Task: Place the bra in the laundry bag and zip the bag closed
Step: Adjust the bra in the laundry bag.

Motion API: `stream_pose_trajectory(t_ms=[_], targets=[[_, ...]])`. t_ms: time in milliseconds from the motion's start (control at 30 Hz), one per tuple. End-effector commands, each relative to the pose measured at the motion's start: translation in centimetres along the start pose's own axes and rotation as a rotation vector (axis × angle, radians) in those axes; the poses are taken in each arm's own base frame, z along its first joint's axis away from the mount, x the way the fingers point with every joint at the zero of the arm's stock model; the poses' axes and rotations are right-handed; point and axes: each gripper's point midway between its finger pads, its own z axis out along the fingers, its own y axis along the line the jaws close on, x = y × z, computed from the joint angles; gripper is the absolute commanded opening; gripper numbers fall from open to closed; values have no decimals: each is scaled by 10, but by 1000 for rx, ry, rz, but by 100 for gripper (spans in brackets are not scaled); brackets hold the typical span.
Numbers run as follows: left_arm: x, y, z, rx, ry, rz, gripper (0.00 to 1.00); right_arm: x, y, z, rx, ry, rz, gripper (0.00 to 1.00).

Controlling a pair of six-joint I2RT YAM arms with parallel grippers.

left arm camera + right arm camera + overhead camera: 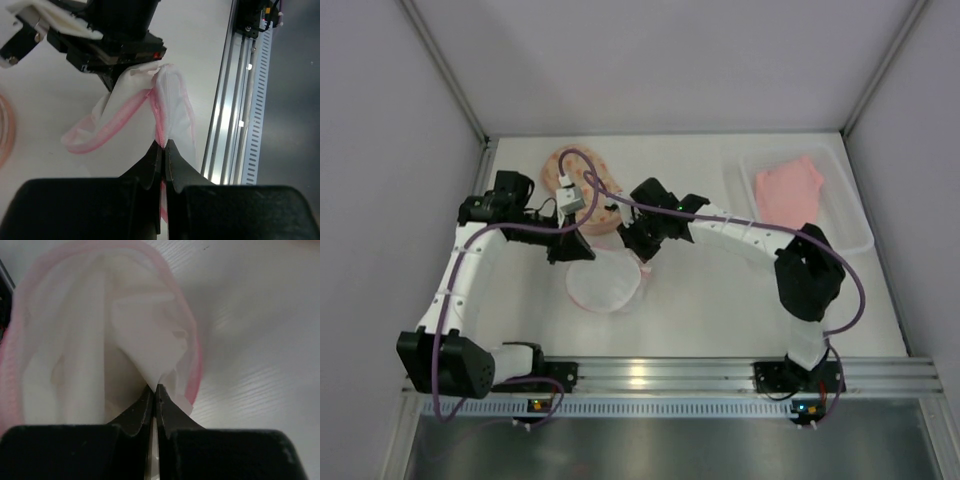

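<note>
The bagging proper has not begun. The bra (pixel 788 190) lies flat in the clear plastic tray (pixel 850 225) at the far right of the table (pixel 720 300), well apart from both arms. Another cloth item (pixel 552 168), peach with a small print, sits at the back of the table behind the left arm, and neither arm grips it.

Both arms are busy with a white mesh pouch (pixel 605 285) that lies between them near the middle of the table. The left claw (pixel 164 146) is closed tight, its tips pinching the pouch right at its pink rim. The right claw (pixel 155 387) is closed as well, nipping a fold of the white mesh just inside the rim, with the fabric bunched above its tips.

As I judge it, the pair is either drawing the pouch's mouth apart or shifting it aside; I cannot tell which. The next move probably calls for one claw to let go and reach right to the tray for the bra, while the mesh pouch needs to be lying open to receive it
</note>
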Motion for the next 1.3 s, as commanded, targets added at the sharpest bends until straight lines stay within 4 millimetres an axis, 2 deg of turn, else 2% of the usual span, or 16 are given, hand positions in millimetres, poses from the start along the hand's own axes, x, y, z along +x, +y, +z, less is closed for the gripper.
stream_pose_trajectory(t_ms=[0, 200, 267, 333, 367, 400, 600, 733, 833, 867, 1000, 1100, 1133, 1167, 1233, 1267], targets=[[-32, -24, -5, 66, -102, 57, 0, -18, 2, 17, -7, -69, -2, 0], [-42, -32, -12, 43, -120, 115, 0, -11, 19, 32, -83, -57, 30, 0], [-35, -32, -12, 25, -101, 122, 0, -18, 26, 26, -113, -75, 39, 12], [-29, -34, -14, 5, -85, 150, 0, -32, 37, 4, -166, -122, 41, 23], [-22, -32, -13, -9, -66, 177, 0, -37, 32, -8, -177, -144, 55, 41], [-21, -34, -15, -22, -62, 209, 0, -45, 34, -28, -183, -182, 37, 43], [-18, -12, -5, 17, -44, 244, 0, -55, 0, -101, -86, -261, -14, 55], [-48, 5, 8, 91, -70, 292, 0, -39, -17, -126, -54, -244, 31, 72], [-60, 16, 27, 152, -55, 352, 0, -37, -51, -149, 21, -292, 88, 75], [-75, 13, 32, 168, -62, 413, 0, -34, -74, -159, 59, -310, 135, 75], [-84, 15, 34, 161, -51, 517, 0, -4, -120, -161, 108, -255, 244, 70], [-43, 16, 33, 132, 45, 563, 0, 23, -132, -145, 84, -190, 303, 63], [-13, 17, 38, 149, 99, 535, 0, 34, -133, -136, 78, -168, 322, 62], [0, 12, 37, 155, 114, 533, 0, 40, -136, -130, 76, -152, 337, 59], [47, 6, 40, 186, 176, 467, 6, 51, -140, -117, 78, -135, 368, 56], [62, 6, 38, 185, 219, 467, 18, 55, -145, -112, 93, -123, 381, 54]])
